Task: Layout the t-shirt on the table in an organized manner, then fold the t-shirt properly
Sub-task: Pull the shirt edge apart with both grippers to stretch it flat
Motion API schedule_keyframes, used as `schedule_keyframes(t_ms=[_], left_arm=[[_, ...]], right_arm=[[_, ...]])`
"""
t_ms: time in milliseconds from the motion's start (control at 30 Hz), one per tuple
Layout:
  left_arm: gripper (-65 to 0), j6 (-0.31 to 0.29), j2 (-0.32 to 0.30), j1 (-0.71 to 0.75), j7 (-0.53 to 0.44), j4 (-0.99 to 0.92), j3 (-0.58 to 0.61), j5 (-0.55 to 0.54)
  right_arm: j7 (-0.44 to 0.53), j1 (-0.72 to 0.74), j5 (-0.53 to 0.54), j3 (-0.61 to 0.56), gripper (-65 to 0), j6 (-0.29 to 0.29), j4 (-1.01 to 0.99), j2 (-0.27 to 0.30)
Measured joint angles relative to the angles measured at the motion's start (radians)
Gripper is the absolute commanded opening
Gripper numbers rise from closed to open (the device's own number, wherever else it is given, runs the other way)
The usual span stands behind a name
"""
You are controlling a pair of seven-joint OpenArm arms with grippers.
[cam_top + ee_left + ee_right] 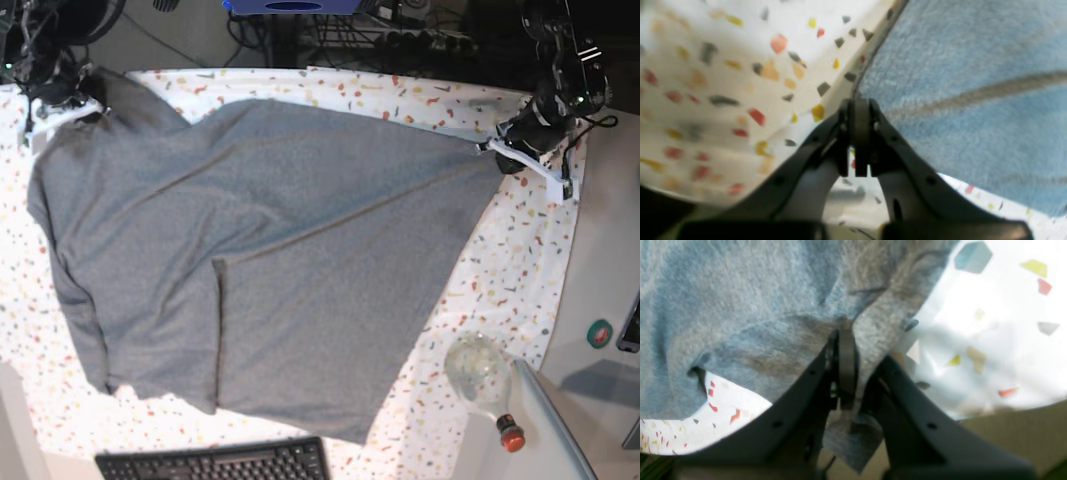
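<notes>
- The large heather-grey cotton t-shirt [260, 250] lies spread across the white cloth-covered table with red, orange, yellow and grey flecks [520, 260], part folded over along a crease.
- The right gripper [845, 350], at the base view's upper left, is clamped tight on a bunched fold of the shirt's fabric.
- The left gripper [858, 116], at the upper right, is closed on the shirt's edge where it meets the cloth.
- Near the front edge sit a black keyboard [215, 463] and a clear bottle with a red cap [485, 380].
</notes>
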Motion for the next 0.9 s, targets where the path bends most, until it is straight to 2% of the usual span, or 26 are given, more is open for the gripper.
schedule_keyframes(t_ms=[167, 233, 333, 467, 667, 900], left_arm=[[-65.0, 0.071, -0.064, 0.069, 0.000, 0.100, -0.002, -0.008], [-65.0, 0.071, -0.062, 0.082, 0.004, 0.112, 0.001, -0.013], [-65.0, 0.071, -0.063, 0.086, 0.019, 0.112, 0.002, -0.015], [-65.0, 0.071, -0.058, 0.102, 0.129, 0.113, 0.002, -0.016], [-65.0, 0.074, -0.061, 0.208, 0.132, 0.164, 0.002, -0.016], [-65.0, 0.074, -0.059, 0.230, 0.130, 0.169, -0.001, -0.016]], right_arm=[[-0.216, 0.021, 0.000, 0.163, -65.0, 0.000, 0.175, 0.007], [-0.311, 0.059, 0.008, 0.207, -65.0, 0.001, 0.231, 0.009], [-0.402, 0.100, 0.002, 0.233, -65.0, 0.001, 0.238, 0.008], [-0.399, 0.084, -0.001, 0.233, -65.0, 0.001, 0.231, 0.005], [-0.396, 0.066, -0.005, 0.233, -65.0, 0.001, 0.152, 0.007], [-0.398, 0.084, -0.003, 0.233, -65.0, 0.000, 0.148, 0.008]])
